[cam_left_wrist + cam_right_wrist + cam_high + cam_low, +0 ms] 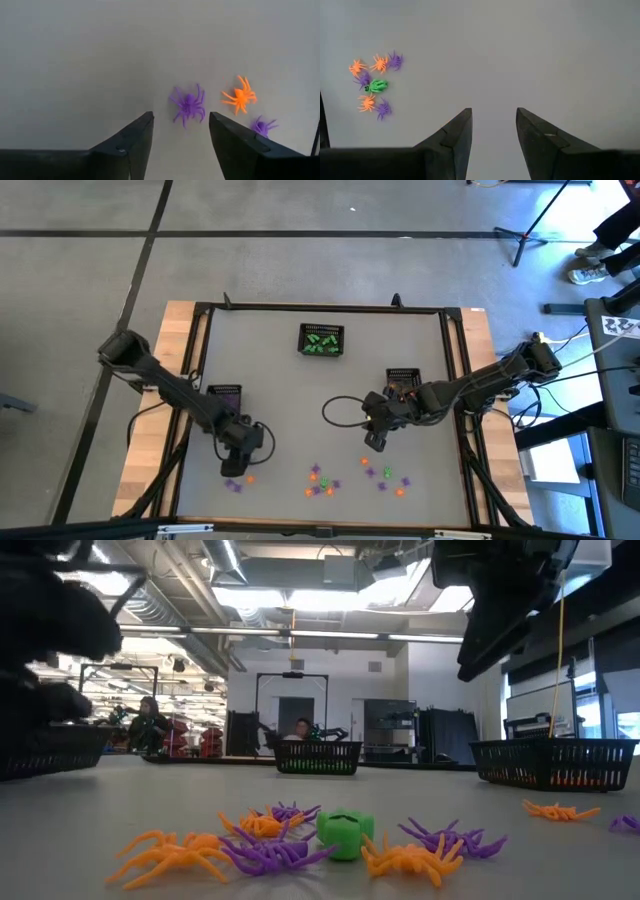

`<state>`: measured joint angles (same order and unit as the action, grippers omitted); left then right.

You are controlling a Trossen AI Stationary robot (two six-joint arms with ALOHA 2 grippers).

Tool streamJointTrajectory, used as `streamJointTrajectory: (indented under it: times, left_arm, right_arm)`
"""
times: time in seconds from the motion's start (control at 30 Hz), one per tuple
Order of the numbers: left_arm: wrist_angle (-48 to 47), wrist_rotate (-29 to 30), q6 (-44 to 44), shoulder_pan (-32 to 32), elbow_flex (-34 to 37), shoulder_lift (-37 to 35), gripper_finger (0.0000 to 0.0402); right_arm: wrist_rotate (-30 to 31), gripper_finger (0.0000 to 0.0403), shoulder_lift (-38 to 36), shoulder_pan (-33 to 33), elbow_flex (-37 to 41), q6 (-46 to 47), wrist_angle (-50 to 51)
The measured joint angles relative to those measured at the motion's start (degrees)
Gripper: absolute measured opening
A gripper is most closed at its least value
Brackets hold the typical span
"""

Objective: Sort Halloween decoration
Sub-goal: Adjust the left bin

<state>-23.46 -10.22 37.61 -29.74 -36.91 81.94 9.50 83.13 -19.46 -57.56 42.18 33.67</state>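
Observation:
The Halloween decoration pieces are tiny plastic spiders and green figures lying loose on the grey table near its front edge. My left gripper (232,468) points steeply down, open, low over a purple spider (188,104), which lies just beyond the gap between its fingertips (181,120). An orange spider (240,96) and another purple one (261,126) lie beside it. A mixed heap (320,480) with a green piece (345,833) lies at front centre, and more pieces (385,477) lie to its right. My right gripper (375,442) hangs open above bare table (493,112).
Three black mesh baskets stand on the table. One at the left (224,394) holds purple pieces, one at the far middle (322,340) holds green, and one at the right (404,383) holds orange. A black cable loop (340,410) sticks out from my right gripper's wrist, above the table. People sit in the room beyond.

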Motion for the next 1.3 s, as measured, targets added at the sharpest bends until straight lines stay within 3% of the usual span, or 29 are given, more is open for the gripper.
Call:
streamJointTrajectory:
  times: [0.13, 0.3, 0.5, 0.87, 1.07, 1.3]
  left_arm:
    - [1.67, -2.43, 0.19, -0.01, -0.02, 2.90, 0.0195]
    - [2.05, -2.36, 4.11, -0.06, -0.17, 3.83, 0.0195]
    - [1.92, -2.21, 3.02, -0.06, -0.11, 3.64, 0.0189]
    - [1.27, -2.36, 3.21, 0.58, -1.89, 3.94, 0.0188]
    - [5.03, 3.89, -4.30, 2.74, -2.47, 3.94, 0.0188]
    - [1.80, 4.83, -5.24, 6.56, -6.65, 1.07, 0.0188]
  right_arm:
    - [-0.20, 0.0150, 0.00, 0.02, 0.00, -0.31, 0.33]
    - [-5.26, 0.0150, 0.00, 0.00, 0.00, 1.64, 0.39]
    - [-9.00, 0.0150, 0.00, -0.02, 0.00, 2.55, 0.55]
    - [-7.72, 0.0150, 0.00, 0.00, 0.00, 1.27, 0.68]
    - [-3.84, 0.0150, 0.00, 0.00, 0.00, -6.91, 1.47]
    - [-2.38, 0.0150, 0.00, -0.02, 0.00, -0.43, 1.02]
